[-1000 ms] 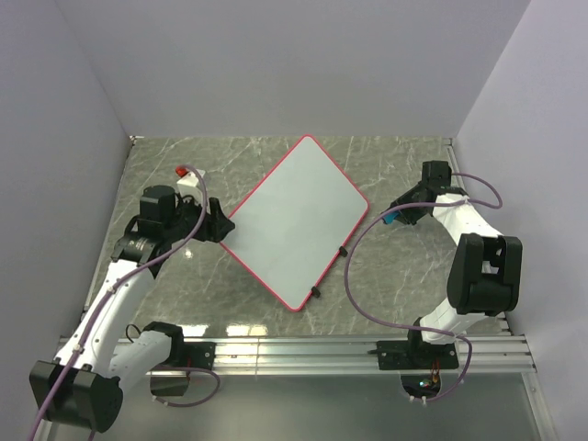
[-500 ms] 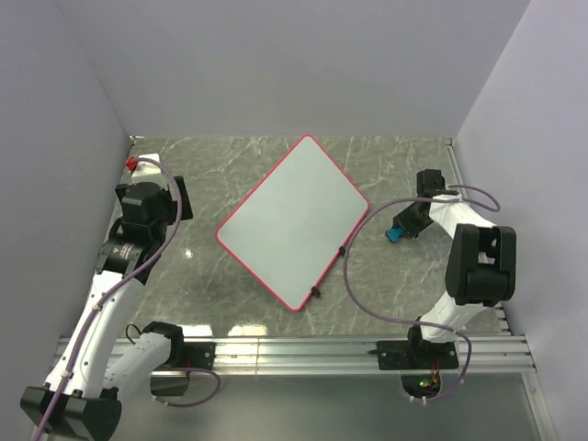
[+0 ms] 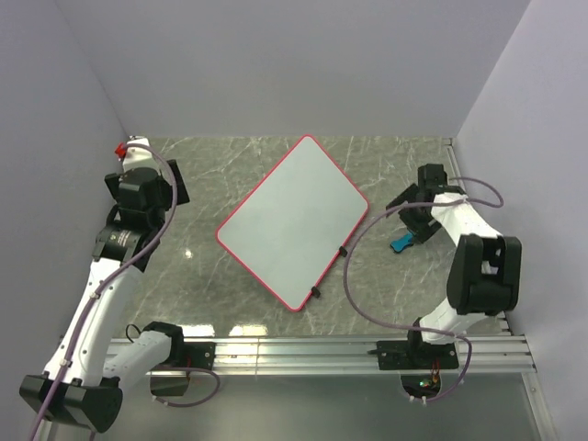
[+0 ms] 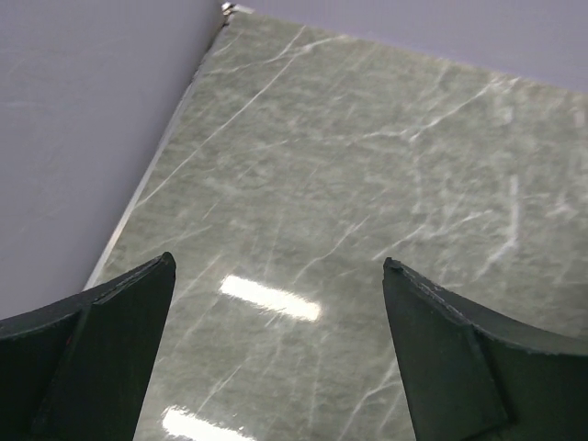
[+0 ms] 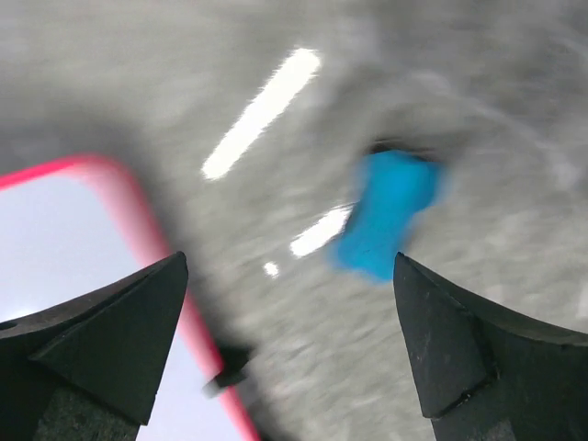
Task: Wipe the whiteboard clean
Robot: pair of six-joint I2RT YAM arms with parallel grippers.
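The whiteboard point(image 3: 294, 220) looks light, stiff and slick, best pinched at its edge, while left gripper point(image 4: 278, 266) and right gripper point(image 5: 289, 262) both gape empty.

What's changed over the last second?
The left gripper drew back from the whiteboard to the far-left corner of the table, jaws open. The right gripper set the blue eraser down and let go. The whiteboard stayed put, blank.

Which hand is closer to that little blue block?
Right. The right hand hangs just beside the small blue block; the left hand sits far off, beyond the red-framed whiteboard, near the wall.
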